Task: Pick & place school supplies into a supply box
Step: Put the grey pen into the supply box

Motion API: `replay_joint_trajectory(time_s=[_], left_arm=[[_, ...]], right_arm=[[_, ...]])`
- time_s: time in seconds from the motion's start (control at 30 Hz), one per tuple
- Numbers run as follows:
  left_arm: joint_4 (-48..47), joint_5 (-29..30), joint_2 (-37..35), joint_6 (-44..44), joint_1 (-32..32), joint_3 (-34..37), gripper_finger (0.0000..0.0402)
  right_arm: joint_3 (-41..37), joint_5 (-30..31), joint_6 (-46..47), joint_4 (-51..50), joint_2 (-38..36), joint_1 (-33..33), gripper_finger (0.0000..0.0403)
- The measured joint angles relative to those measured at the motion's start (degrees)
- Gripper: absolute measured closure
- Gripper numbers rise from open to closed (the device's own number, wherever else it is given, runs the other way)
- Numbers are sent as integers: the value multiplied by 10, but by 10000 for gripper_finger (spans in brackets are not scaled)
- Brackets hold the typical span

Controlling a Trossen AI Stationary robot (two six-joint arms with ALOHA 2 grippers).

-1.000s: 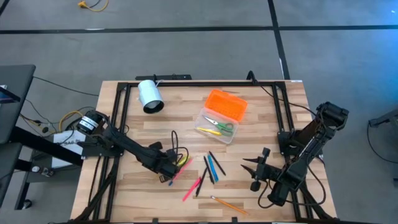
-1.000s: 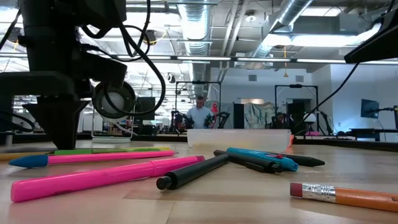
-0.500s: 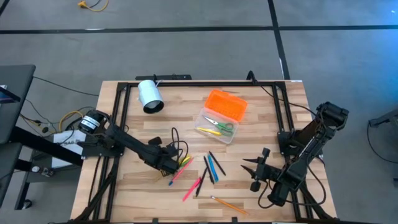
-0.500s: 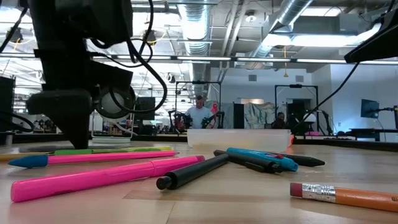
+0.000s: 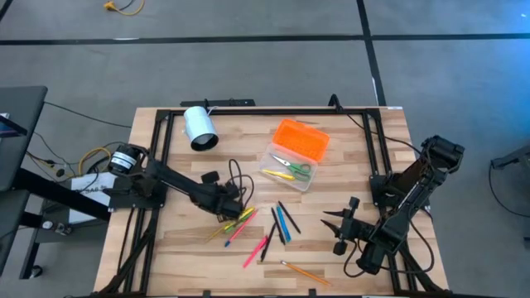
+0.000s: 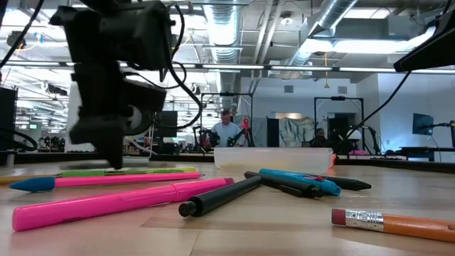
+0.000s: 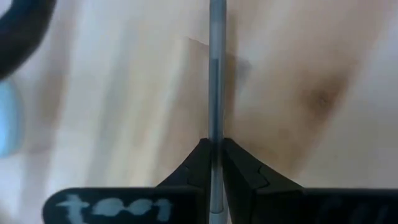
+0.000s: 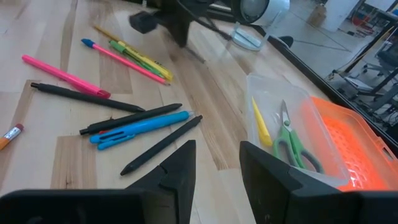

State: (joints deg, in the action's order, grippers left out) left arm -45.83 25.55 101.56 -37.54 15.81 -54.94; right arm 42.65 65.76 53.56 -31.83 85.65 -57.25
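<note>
left gripper (image 5: 234, 204) at centre-left of the high view, above the cluster of pens; fingers (image 7: 239, 171) pinched together on a thin grey pen (image 7: 216, 93), which runs straight up the middle of the left wrist view over the wooden table (image 5: 174, 240). same gripper dark and blurred at upper left of the low view (image 6: 114, 153), above the yellow, green and pink pens (image 6: 106, 174). right gripper (image 5: 335, 223) at lower right of the high view, apart from all supplies, fingers (image 8: 180, 168) spread with nothing between them. supply box (image 5: 291, 159) upper right of centre in the high view: clear base with orange lid (image 5: 302, 139) folded back toward the upper right, green-handled scissors (image 5: 291, 165) and a yellow pen (image 5: 277, 175) inside; in the right wrist view, box (image 8: 323, 155) at right with scissors (image 8: 289, 146) lying in it. loose supplies below and left of the box in the high view: yellow and pink pens (image 5: 240, 222) just beside the left gripper, black and blue pens (image 5: 283, 222) at centre, pink pen (image 5: 255, 252) lower down, orange pencil (image 5: 300, 271) near the bottom edge. low view: long pink pen (image 6: 121, 203) in the foreground, black pen (image 6: 220, 197) beside it, blue pen (image 6: 298, 182) at centre, pencil with eraser (image 6: 394, 224) at lower right. white cylinder (image 5: 199, 127) at upper left of the table, well apart from the box.
</note>
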Motion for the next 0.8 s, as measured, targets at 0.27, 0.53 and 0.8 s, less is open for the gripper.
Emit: replay_joint_trajectory(time_s=[0.27, 0.53, 0.8], left_arm=[[2, 54, -1, -7, 3, -1, 390], [6, 81, -1, 14, 7, -12, 391], [24, 132, -2, 84, 15, -65, 391]], right_arm=[[0, 0, 0, -3, 0, 0, 285], [0, 2, 0, -6, 0, 0, 285], [0, 2, 0, -7, 0, 0, 285]])
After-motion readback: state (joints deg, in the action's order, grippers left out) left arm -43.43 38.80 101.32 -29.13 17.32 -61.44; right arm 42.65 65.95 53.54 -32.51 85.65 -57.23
